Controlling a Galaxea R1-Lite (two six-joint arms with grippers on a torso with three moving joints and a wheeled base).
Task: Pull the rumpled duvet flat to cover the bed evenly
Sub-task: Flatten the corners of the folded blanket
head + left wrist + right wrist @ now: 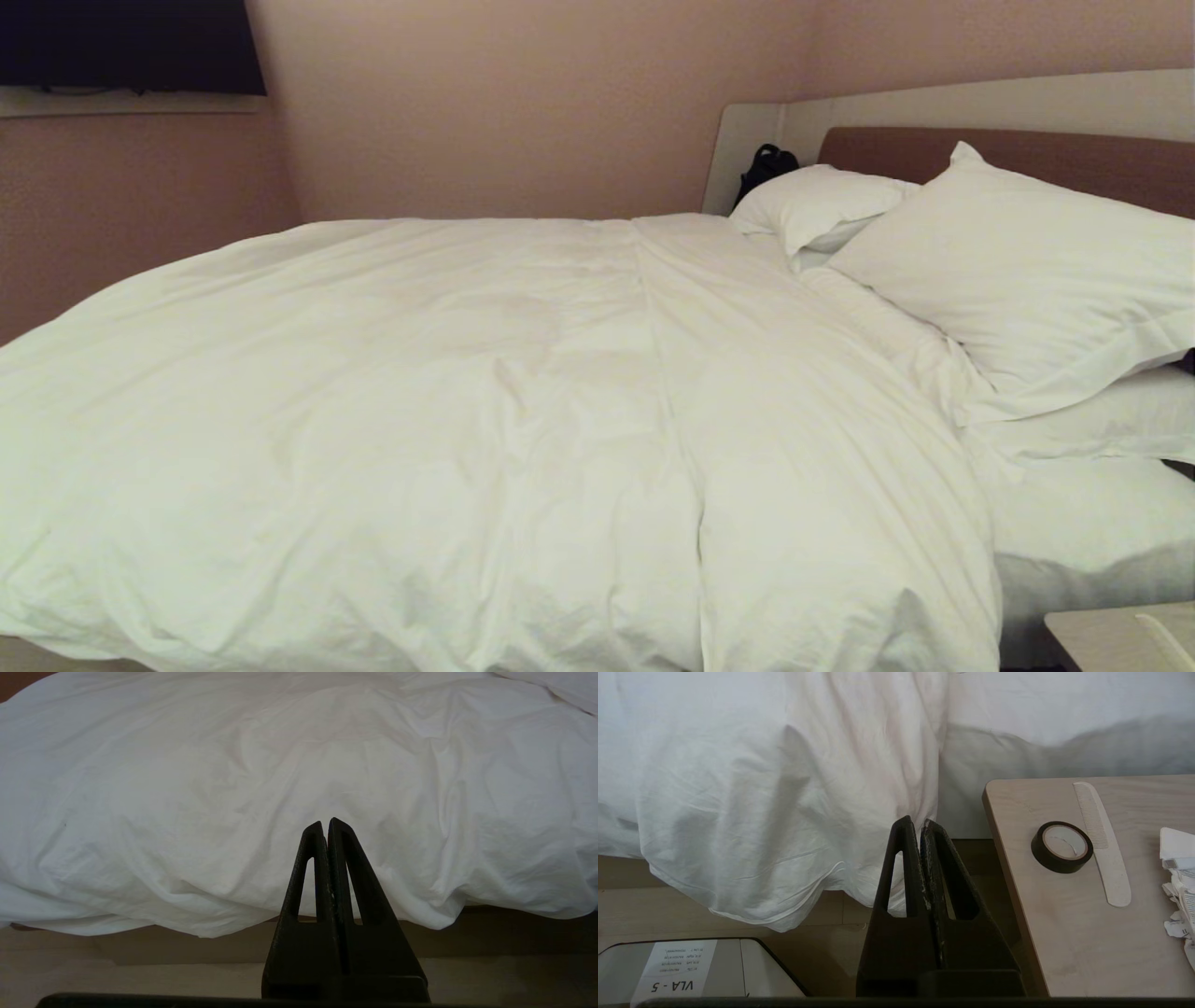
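Nearest the camera in the head view: the duvet (448, 439), puffy and creased, spread over most of the bed (1074, 551) and hanging over the near side. Bare sheet shows at the right, below two pillows (1018, 280) stacked against the headboard. Neither arm appears in this view.

Left gripper (325, 826): fingers pressed together, empty, hanging in front of the duvet's overhanging edge. Right gripper (915, 823): fingers likewise closed on nothing, just before the duvet's drooping corner (784, 858).

Risks, as judged:
- Coverage is uneven; a pull on one corner only would likely skew the duvet further or drag more of it off toward the floor
- Closed fingers must open first, or they merely shove the fabric
- A sweep of the right arm could strike the counter (1041, 914) beside it and scatter the tape roll (1061, 846), comb (1104, 844) and papers (1178, 882)

Only the right wrist view shows the tape roll and papers; the head view catches just the counter's corner and part of the comb. Both wrist views show the hem clear of the floor. Only the head view shows the pillows
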